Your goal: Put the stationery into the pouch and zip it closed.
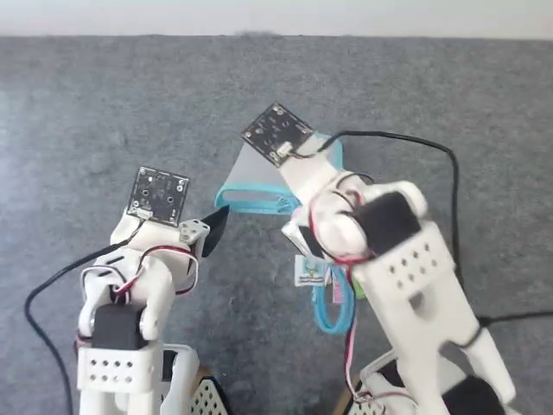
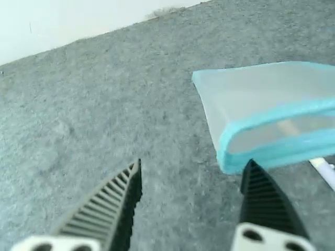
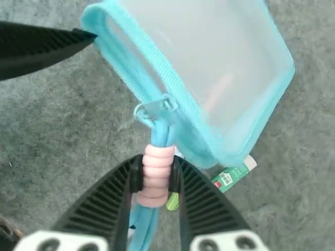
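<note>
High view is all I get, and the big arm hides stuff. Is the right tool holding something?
Observer: Yes, the right tool is shut on the pink bead on the zipper cord.
Operator: What about the other arm?
Observer: The left tool is open, one fingertip by the pouch corner.
Operator: Anything inside?
Observer: A pinkish shape shows through the pouch wall; I cannot tell what.
</note>
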